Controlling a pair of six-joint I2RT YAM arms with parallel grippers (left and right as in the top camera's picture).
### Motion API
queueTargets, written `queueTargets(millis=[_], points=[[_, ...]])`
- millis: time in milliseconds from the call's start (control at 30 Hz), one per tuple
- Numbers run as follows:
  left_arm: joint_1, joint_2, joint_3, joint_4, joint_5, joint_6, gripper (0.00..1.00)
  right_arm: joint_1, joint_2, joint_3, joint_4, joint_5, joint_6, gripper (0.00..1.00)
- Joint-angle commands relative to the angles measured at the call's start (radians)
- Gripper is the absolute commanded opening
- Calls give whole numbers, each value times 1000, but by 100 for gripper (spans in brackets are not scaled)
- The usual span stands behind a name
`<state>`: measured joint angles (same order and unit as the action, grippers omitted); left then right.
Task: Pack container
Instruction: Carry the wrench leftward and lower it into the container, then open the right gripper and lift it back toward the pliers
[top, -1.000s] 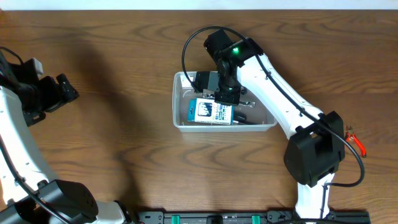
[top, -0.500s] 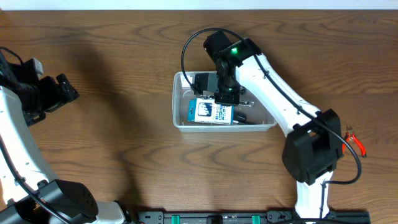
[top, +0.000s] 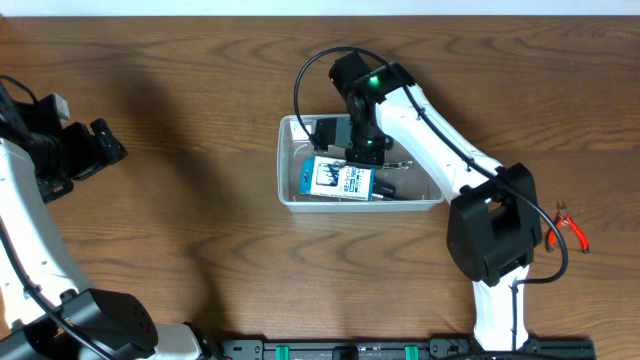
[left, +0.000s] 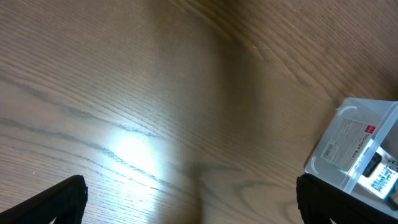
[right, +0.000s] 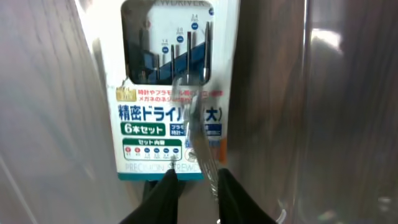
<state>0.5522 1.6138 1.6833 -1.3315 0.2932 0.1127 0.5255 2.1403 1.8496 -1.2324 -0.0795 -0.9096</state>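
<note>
The clear container (top: 284, 165) sits mid-table; its corner also shows in the left wrist view (left: 348, 140). Inside lie a blue and white screwdriver-set box (top: 338, 180), a dark-handled tool (top: 386, 190) and small metal pieces. My right gripper (top: 360, 150) hangs low inside the container, above the box (right: 168, 118). Its fingers (right: 196, 180) stand a narrow gap apart, with a thin shiny metal strip (right: 199, 137) between them, close to the right finger. My left gripper (top: 105, 145) is wide open and empty over bare wood (left: 193, 199), far left of the container.
Red-handled pliers (top: 570, 228) lie on the table at the right, beyond the right arm's base. The right arm's black cable loops over the container's far edge (top: 300, 90). The table is brown wood.
Almost nothing. The right arm's elbow has shifted slightly; the gripper stays over the box in the container. The left arm has not moved.
</note>
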Motion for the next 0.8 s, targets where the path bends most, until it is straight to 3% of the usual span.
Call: queueTargets(millis=[0, 100, 333, 500, 633, 767], points=[[4, 1, 2, -2, 10, 14, 98, -3, 3, -5, 2, -14, -11, 25], [4, 1, 2, -3, 10, 14, 98, -3, 3, -5, 2, -14, 5, 28], [4, 1, 2, -3, 10, 14, 98, -2, -24, 40, -20, -14, 135, 45], [4, 1, 2, -2, 10, 14, 98, -3, -95, 136, -82, -12, 219, 66], [4, 1, 2, -2, 10, 14, 98, -10, -182, 226, -124, 78, 364, 95], [4, 1, 2, -3, 10, 14, 98, -39, -312, 252, -152, 194, 511, 99]])
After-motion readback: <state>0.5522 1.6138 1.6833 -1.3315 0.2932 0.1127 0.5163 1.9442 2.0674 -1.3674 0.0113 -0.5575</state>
